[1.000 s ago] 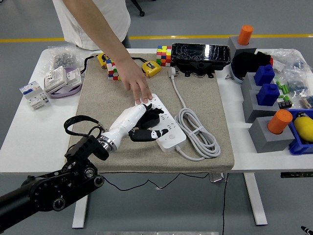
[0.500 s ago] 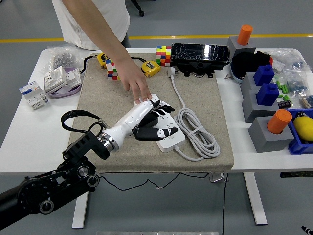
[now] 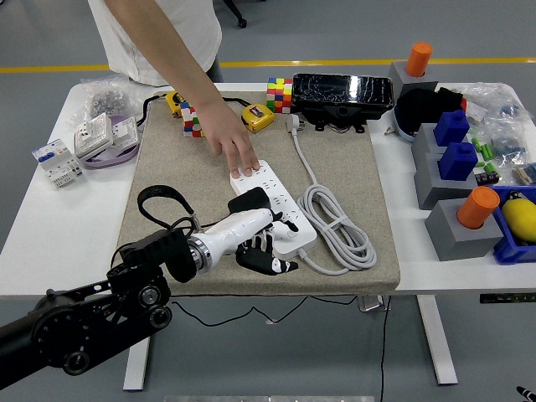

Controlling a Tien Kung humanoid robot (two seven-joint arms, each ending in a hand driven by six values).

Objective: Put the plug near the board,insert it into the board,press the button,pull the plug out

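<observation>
robot's left hand (image 3: 270,243) moving over the near end of the power strip (image 3: 275,208), person's hand (image 3: 234,144) pinning the far end

the strip lies diagonal on the grey mat (image 3: 167,176), its white cord coiled (image 3: 339,230) just right of it and running up to the strip's own plug (image 3: 295,124), which lies loose at the mat's far edge, well away from the sockets. the left hand's fingers are curled loosely down at the strip's near edge, and i can't tell if they're holding anything. over on the right, grey blocks hold an orange cylinder (image 3: 478,208) and blue pieces (image 3: 459,160), and the blue bin (image 3: 507,243) has something yellow (image 3: 521,218) in it.
</observation>
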